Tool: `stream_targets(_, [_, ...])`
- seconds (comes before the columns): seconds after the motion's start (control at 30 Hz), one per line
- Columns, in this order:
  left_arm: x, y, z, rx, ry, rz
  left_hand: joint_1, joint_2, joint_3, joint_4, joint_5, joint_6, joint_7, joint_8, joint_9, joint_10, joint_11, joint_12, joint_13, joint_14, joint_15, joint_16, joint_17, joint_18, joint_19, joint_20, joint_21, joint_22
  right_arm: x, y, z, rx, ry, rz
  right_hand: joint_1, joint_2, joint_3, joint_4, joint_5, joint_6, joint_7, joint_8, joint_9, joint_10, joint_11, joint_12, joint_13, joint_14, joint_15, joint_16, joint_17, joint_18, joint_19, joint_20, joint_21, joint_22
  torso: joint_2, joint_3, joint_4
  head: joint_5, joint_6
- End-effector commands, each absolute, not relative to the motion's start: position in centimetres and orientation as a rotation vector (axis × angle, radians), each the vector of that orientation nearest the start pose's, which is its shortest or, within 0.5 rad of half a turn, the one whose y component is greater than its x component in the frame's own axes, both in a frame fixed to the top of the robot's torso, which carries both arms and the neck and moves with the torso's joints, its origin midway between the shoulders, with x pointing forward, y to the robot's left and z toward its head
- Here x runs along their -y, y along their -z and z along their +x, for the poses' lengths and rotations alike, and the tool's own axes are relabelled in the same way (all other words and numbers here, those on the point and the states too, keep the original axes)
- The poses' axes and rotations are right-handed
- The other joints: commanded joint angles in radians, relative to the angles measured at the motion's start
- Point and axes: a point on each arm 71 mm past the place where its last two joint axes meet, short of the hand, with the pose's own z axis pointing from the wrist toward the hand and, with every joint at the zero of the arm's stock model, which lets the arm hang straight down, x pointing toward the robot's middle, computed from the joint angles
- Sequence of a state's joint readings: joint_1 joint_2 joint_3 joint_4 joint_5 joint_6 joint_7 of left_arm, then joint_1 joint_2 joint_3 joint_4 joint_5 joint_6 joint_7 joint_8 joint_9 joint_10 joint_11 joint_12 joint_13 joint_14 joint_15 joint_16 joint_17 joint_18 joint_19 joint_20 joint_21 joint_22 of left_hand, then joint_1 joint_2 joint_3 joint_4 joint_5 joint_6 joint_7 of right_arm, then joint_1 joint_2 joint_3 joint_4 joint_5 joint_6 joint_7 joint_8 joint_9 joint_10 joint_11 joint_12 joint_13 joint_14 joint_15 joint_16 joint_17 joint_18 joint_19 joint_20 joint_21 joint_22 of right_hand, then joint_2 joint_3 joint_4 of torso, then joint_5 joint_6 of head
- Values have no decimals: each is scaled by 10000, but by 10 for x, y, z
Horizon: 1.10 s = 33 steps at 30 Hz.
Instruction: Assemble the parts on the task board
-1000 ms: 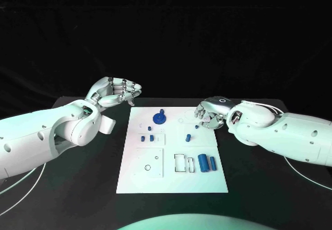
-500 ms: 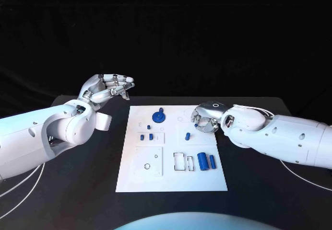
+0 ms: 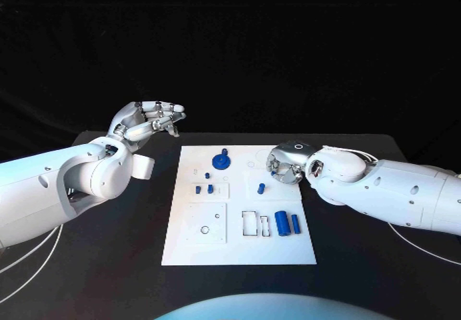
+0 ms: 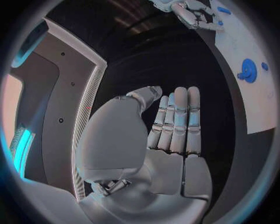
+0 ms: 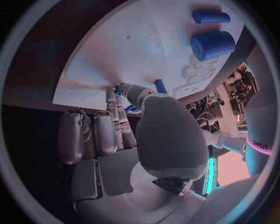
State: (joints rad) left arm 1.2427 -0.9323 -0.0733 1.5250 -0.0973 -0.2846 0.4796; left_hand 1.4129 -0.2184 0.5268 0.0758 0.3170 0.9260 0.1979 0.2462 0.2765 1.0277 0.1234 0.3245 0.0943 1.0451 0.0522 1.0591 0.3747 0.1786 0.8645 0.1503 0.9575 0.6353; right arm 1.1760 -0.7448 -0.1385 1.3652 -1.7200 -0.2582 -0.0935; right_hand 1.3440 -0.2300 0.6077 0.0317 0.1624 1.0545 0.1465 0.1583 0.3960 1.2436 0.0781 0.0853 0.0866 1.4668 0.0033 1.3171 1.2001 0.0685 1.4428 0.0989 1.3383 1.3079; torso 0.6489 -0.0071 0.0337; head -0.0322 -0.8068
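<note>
The white task board (image 3: 240, 240) lies mid-table. On it are a blue round part with a knob (image 3: 221, 162), small blue pegs (image 3: 204, 190), one blue peg (image 3: 260, 189), a thick blue cylinder (image 3: 282, 223) and a thin blue rod (image 3: 296, 225). My right hand (image 3: 286, 163) hangs over the board's far right part, fingers curled down. In the right wrist view its thumb and fingers (image 5: 125, 91) pinch a small blue part (image 5: 118, 92) above the board (image 5: 134, 51), near the peg (image 5: 158, 85). My left hand (image 3: 146, 120) is raised left of the board with fingers (image 4: 178, 116) loosely curled and holds nothing.
A small black ring (image 3: 204, 231) sits on the board's near left panel, and an outlined slot (image 3: 249, 225) lies beside the cylinder. The black table (image 3: 115, 247) surrounds the board. The left wrist view shows the round part (image 4: 248, 70) and my right hand (image 4: 192, 11).
My right hand has shifted left over the board and turned down onto the small blue part that lay below its fingers. My left hand has hardly moved and its fingers are as open as before.
</note>
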Motion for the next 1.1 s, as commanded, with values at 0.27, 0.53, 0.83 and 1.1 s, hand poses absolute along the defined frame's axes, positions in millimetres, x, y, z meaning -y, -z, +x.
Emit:
stream_targets(0.27, [-254,162,491,-13536,14981,-9693,39,48,-74,-14,-32,2,-40,74,13,83,13,58,9,0,-39,44,13,71,72,-50,-44,-20,193,254,489,-17648,-3578,-5317,274,369,349,-362,-206,377,-111,242,171,359,-151,140,143,431,-179,191,115,-196,201,-74,401,1257,-3,2,-1,-11,-44])
stream_targets(0.53, [-256,163,492,-13608,14762,-9825,77,74,-74,-35,-28,-3,-29,87,13,79,17,75,9,16,-41,55,12,70,104,-57,-43,-25,188,255,485,-17292,-3574,-5394,289,488,404,-503,-238,471,-134,327,252,479,-182,158,218,435,-205,262,152,-222,246,-102,524,1366,-2,-2,-17,-30,-78])
stream_targets(0.83, [-257,164,492,-13704,14715,-9886,89,64,-83,-47,-28,-18,-22,87,10,64,23,75,6,15,-40,55,10,68,116,-60,-44,-28,190,245,479,-16294,-3995,-4934,229,590,452,-525,-210,513,-151,380,310,547,-203,161,265,445,-222,327,209,-263,333,-119,696,1498,-31,-4,-1,-37,-73])
stream_targets(1.1, [-257,164,493,-13754,14686,-9918,94,61,-89,-53,-25,-34,-13,85,6,45,31,74,2,10,-36,52,6,66,123,-61,-47,-31,191,229,475,-15533,-4491,-4534,143,573,436,-529,-227,541,-169,417,351,586,-219,159,295,460,-232,385,265,-293,401,-126,821,1592,-29,2,-19,-46,-12])
